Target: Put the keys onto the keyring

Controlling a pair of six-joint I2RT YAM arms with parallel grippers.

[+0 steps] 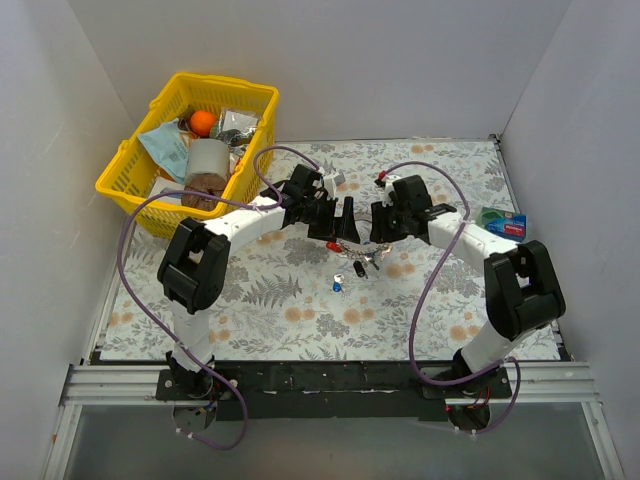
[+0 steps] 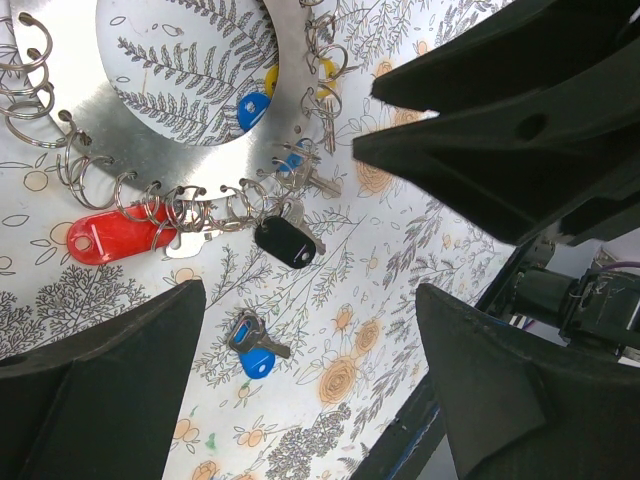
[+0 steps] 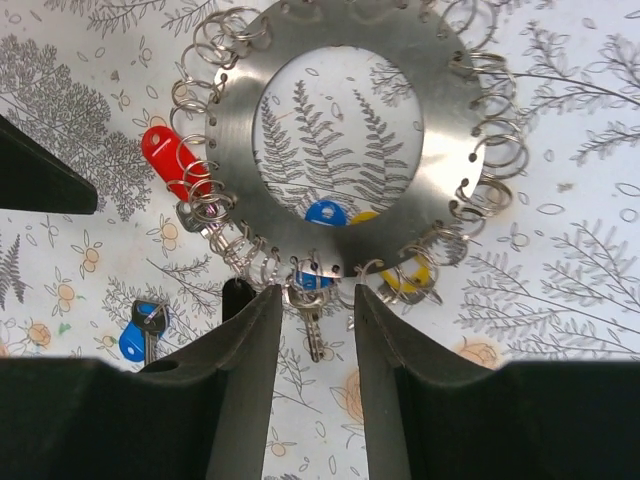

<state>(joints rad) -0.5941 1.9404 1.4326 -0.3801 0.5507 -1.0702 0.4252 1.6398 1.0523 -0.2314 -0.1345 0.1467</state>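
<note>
The keyring (image 3: 445, 120) is a flat silvery disc with a big hole and many small split rings round its edge; it lies on the floral cloth (image 1: 365, 250) (image 2: 180, 168). A red-tagged key (image 3: 168, 158) (image 2: 110, 238), a black one (image 2: 285, 242), a yellow one (image 3: 410, 280) and a blue one (image 3: 312, 290) hang from its rings. Another blue key (image 2: 255, 350) (image 3: 140, 335) (image 1: 338, 285) lies loose on the cloth. My right gripper (image 3: 317, 295) (image 1: 378, 228) stands open at the ring's near edge, the hanging blue key below its fingertips and untouched. My left gripper (image 2: 310, 292) (image 1: 340, 225) is wide open above the cloth, holding nothing.
A yellow basket (image 1: 128, 178) full of groceries stands at the back left. A small teal box (image 1: 503, 222) lies by the right wall. White walls close in the cloth on three sides. The two grippers face each other closely over the ring.
</note>
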